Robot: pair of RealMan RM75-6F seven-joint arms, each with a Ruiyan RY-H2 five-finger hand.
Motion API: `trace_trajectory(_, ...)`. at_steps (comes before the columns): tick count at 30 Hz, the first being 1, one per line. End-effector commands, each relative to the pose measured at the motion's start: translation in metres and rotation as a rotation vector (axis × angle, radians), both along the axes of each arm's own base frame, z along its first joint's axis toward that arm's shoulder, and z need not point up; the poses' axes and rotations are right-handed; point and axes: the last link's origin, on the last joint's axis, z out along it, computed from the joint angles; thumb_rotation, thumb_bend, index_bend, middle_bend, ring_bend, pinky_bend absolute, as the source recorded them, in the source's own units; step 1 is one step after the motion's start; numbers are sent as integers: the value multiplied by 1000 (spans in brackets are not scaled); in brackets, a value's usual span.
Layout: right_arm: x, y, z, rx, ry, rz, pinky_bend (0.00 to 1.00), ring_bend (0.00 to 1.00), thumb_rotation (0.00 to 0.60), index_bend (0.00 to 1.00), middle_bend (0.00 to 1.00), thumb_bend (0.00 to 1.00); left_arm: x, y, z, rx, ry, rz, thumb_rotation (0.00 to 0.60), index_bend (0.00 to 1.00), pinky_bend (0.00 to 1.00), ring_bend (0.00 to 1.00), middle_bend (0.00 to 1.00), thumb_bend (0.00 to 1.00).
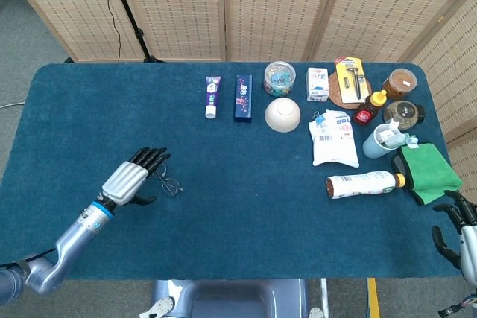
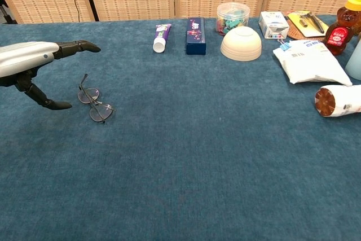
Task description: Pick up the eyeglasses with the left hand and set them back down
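The eyeglasses (image 2: 94, 102) lie flat on the blue table cloth at the left, thin dark frame, one temple pointing away; in the head view the eyeglasses (image 1: 171, 183) sit just right of my fingertips. My left hand (image 2: 31, 65) hovers to their left with fingers stretched out and thumb hanging down, holding nothing and clear of the frame; the same left hand (image 1: 134, 179) shows in the head view. My right hand (image 1: 456, 223) shows only at the lower right edge, off the table, its dark fingers spread.
Along the far edge stand a toothpaste tube (image 1: 212, 96), a blue box (image 1: 242, 97), a clip jar (image 1: 279, 77), a white bowl (image 1: 282, 115), a white pouch (image 1: 333, 138), a lying bottle (image 1: 361, 183), a green cloth (image 1: 427, 172) and honey jars.
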Motion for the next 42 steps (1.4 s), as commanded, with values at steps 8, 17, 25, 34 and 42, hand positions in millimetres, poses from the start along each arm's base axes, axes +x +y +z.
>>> trace_trajectory(8, 1, 0, -2, 3, -2, 2, 379, 313, 600, 385, 229, 426, -22, 4, 12, 185, 252, -35, 510, 0, 0, 0, 0, 248)
trace_trajectory(17, 1, 2, 0, -2, 0, -2, 379, 313, 600, 388, 229, 426, -21, 0, 2, 123, 311, 14, 501, 0, 0, 0, 0, 498)
trace_trajectory(25, -1, 3, 0, -5, -1, -6, 379, 314, 600, 390, 229, 426, -14, 0, -4, 115, 302, 9, 540, 0, 0, 0, 0, 494)
trace_trajectory(34, -3, 4, 2, -12, 0, -13, 379, 314, 600, 391, 229, 426, 1, 14, -22, 115, 284, -11, 559, 0, 0, 0, 0, 459)
trace_trajectory(42, -5, 5, 4, -20, 4, -24, 379, 314, 600, 392, 229, 426, 13, 26, -41, 105, 270, -30, 560, 0, 0, 0, 0, 455)
